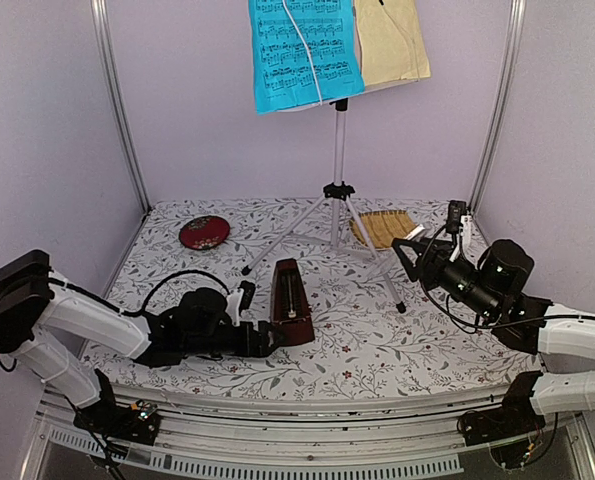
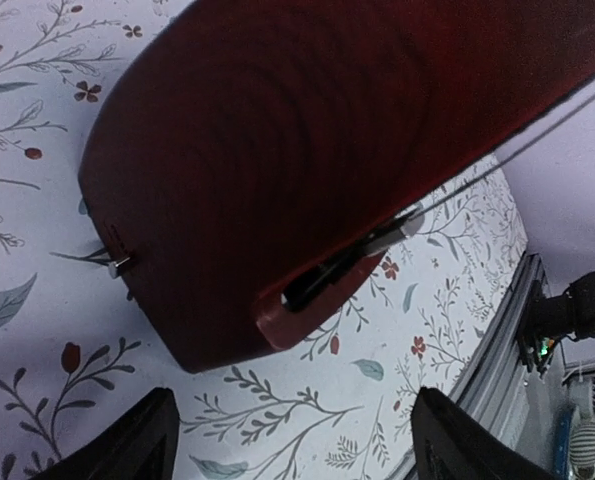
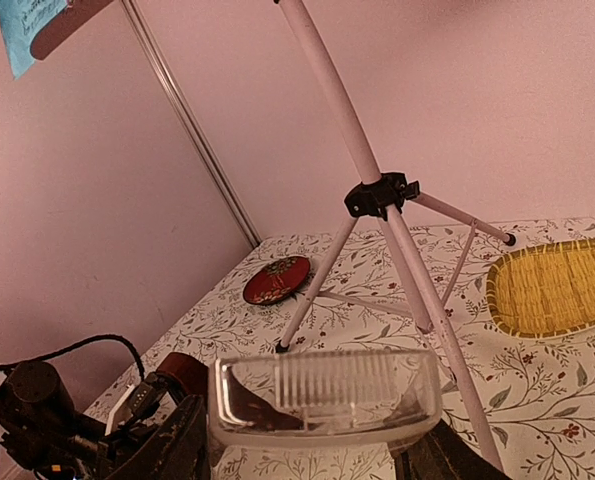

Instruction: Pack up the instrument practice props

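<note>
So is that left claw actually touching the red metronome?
Apart. The left wrist view shows flowered cloth between the metronome and both open fingertips of the left gripper.

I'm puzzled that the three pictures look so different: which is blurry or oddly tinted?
Top external view: even light, sharp, lavender walls. Left wrist view: the dark red-brown pyramid metronome fills the frame, too close, soft. Right wrist view: pink cast, so the tall silver tripod music stand looks pinkish.
</note>
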Robot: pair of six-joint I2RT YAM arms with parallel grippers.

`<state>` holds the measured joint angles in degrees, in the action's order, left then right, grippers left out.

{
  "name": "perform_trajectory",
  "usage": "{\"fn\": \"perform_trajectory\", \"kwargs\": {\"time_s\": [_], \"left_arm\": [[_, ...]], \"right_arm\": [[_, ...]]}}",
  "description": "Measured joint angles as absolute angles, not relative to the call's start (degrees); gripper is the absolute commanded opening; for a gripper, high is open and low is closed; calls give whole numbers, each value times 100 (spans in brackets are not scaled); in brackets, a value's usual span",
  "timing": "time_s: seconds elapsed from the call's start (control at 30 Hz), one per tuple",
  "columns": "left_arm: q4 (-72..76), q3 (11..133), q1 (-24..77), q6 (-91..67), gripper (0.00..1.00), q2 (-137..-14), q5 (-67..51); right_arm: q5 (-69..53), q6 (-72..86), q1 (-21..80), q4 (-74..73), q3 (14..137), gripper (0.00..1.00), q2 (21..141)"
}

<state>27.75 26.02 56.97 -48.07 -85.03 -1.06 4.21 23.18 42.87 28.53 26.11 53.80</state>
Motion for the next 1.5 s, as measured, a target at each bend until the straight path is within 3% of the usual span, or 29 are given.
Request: {"fn": "perform_trajectory", "kwargs": {"time_s": [0.8,0.93,1.07,1.23,1.5], "left_arm": [[3424,3708,5798,-3972,80,-9872,-228],[3695,3566,5822,-3911,83,-9579,-252],[3301,3096,5673,-3800,87,-8215,-294],[1721,3811,4528,-3240,88,-6829,-945],[-687,5889,2233,-1855,88,-6742,-1896]], "right_arm": [[484,2021,4287,2724,2521,51,5253],[489,1872,4346,2624,2567,51,5315],[556,1671,4571,2563,2733,51,5610],[797,1393,5124,2541,3133,50,6416],[1474,937,6053,2808,3651,50,7717]]}}
